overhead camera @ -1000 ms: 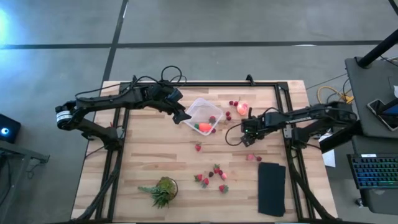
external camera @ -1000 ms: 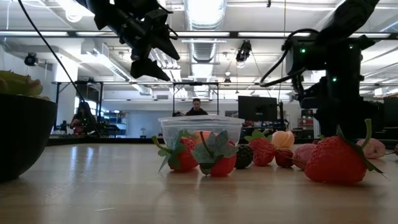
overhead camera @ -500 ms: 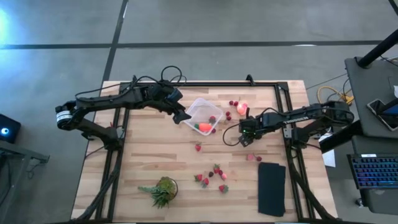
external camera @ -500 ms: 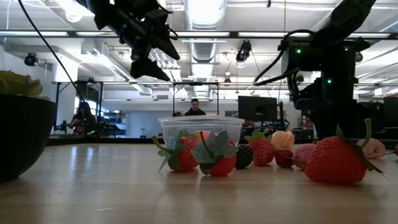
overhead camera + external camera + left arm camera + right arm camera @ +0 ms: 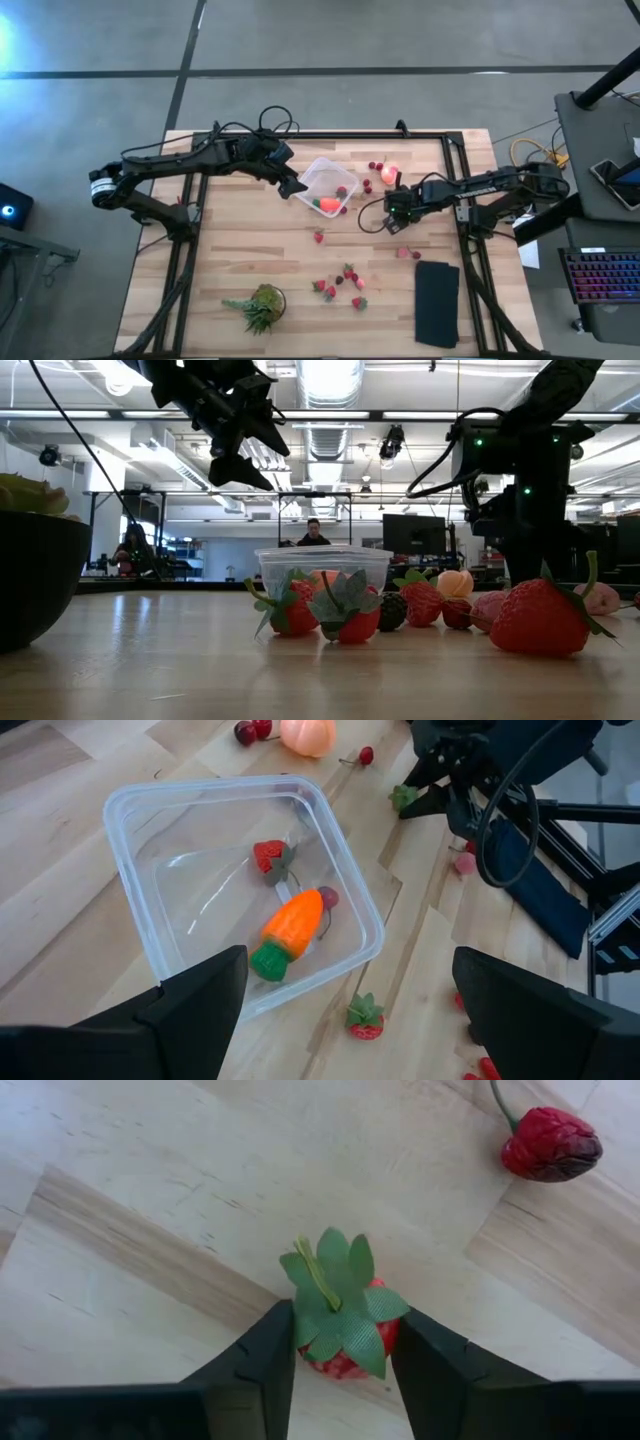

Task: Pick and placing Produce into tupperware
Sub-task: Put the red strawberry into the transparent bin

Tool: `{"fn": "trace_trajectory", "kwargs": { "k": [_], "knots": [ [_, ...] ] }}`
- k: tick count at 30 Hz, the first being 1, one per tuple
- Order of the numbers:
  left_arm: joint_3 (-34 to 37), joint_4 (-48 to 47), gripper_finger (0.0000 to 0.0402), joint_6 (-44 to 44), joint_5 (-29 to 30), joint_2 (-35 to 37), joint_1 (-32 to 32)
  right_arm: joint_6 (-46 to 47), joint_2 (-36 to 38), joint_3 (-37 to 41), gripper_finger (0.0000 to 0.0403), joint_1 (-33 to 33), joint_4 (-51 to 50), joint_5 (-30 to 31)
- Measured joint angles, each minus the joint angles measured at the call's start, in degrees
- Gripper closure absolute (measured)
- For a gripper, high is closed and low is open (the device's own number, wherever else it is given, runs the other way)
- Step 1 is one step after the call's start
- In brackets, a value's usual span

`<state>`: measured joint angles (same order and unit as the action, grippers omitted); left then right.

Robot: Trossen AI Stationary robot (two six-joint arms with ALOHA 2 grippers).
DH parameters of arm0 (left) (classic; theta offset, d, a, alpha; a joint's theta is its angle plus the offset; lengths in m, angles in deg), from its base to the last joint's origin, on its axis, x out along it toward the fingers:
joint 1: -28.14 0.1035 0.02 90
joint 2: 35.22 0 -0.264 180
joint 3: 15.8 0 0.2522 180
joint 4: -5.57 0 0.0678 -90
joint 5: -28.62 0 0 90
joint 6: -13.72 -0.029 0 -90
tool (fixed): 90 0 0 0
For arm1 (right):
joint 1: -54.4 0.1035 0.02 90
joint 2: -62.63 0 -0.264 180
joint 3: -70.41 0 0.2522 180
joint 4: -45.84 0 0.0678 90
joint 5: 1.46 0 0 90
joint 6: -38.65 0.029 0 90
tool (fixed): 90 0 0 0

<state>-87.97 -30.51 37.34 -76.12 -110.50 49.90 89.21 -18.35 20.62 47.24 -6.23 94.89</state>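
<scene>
1. My right fingers (image 5: 340,1365) are pressing on both sides of a strawberry (image 5: 343,1322) lying on the desk (image 5: 150,1200), clamping it.
2. My left fingers (image 5: 345,1005) are standing wide apart, hovering over the clear tub (image 5: 140,910).
3. The tub is holding a carrot (image 5: 290,925) and a strawberry.
4. Other strawberries (image 5: 340,282) are lying scattered nearer the desk's front edge.
</scene>
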Motion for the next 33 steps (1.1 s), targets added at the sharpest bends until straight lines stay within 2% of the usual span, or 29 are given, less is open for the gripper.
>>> {"fn": "trace_trajectory", "kwargs": {
  "k": [6,14,18,26,30,33],
  "knots": [
    [0.0,0.0,0.0063,0.0,0.0,0.0,0.0,-0.4,2.1,-3.9,0.0257,0.0,0.3,-0.7],
    [0.0,-0.2,0.0063,0.0,0.0,0.0,0.0,-7.0,2.8,-18.9,0.0262,-1.5,4.8,-0.5],
    [0.1,-1.1,0.0063,-0.4,0.2,0.6,0.0,-12.6,-2.9,-27.0,0.0260,-4.9,4.7,-1.1],
    [1.1,-5.0,0.0063,-0.5,3.3,8.6,0.0,-23.5,-19.5,-43.4,0.0260,-8.1,4.1,-6.3],
    [3.6,-5.1,0.0063,-0.2,5.7,13.5,0.0,-24.5,-24.3,-48.2,0.0257,-8.1,0.0,-6.6],
    [6.7,-5.4,0.0063,0.1,6.3,16.5,0.0,-25.5,-26.0,-49.3,0.0239,-8.2,-3.2,-6.2]
  ]
}}
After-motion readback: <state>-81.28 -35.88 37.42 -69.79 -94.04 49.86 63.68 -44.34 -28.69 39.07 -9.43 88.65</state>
